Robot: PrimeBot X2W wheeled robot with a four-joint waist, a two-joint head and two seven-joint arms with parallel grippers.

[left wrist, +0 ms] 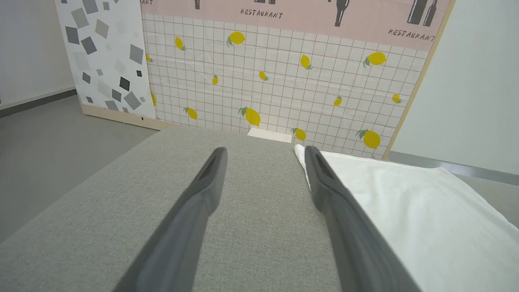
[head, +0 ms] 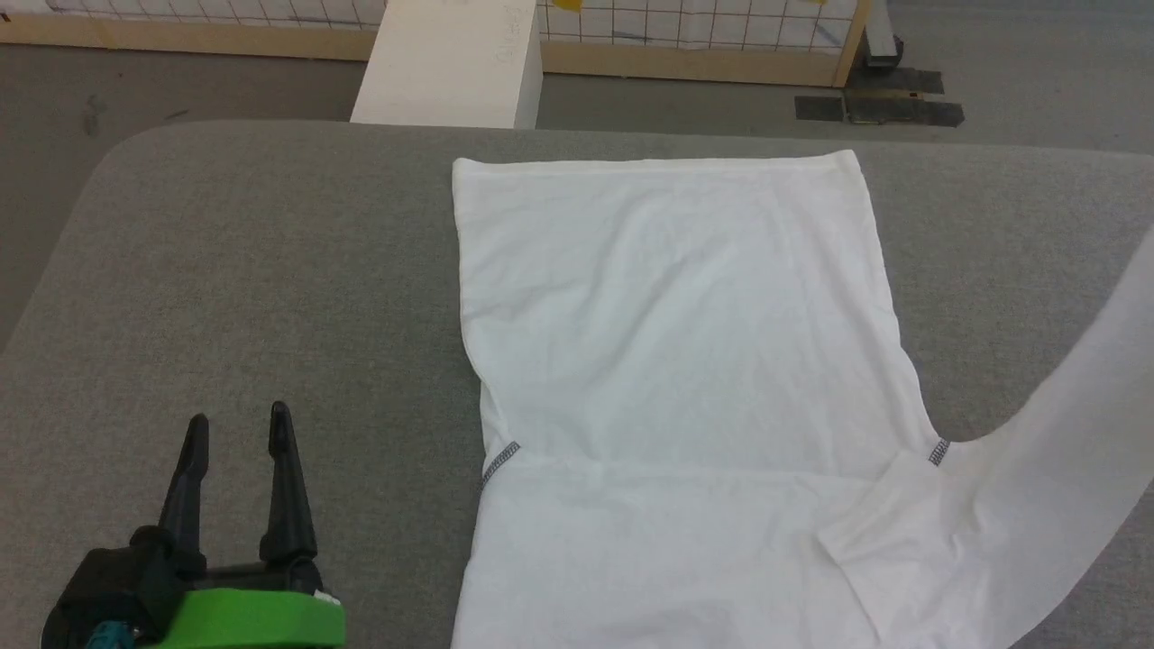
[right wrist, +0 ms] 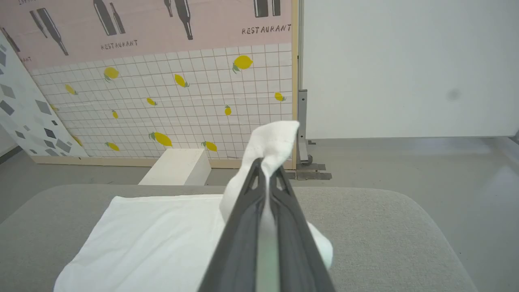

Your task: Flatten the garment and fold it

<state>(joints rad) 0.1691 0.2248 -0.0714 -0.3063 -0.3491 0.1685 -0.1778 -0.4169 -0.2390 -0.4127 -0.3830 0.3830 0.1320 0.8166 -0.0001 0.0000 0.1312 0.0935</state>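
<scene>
The white long-sleeved garment (head: 676, 361) lies flat on the grey padded table (head: 252, 270), hem at the far side, grey zigzag stitching (head: 500, 461) at each shoulder. Its right sleeve (head: 1064, 415) is lifted off the table toward the right edge of the head view. In the right wrist view my right gripper (right wrist: 267, 168) is shut on the sleeve's cuff (right wrist: 275, 140), which bunches above the fingertips, with the garment's body (right wrist: 154, 231) below. My left gripper (head: 239, 424) stands open over bare table, left of the garment; its wrist view shows the garment's edge (left wrist: 405, 211) beside the right finger.
A rigid white box (head: 455, 63) stands on the floor past the table's far edge. Behind it runs a wood-framed panel (left wrist: 284, 81) with a lemon-and-grid print. Grey floor surrounds the table, and the table's left half is bare cloth.
</scene>
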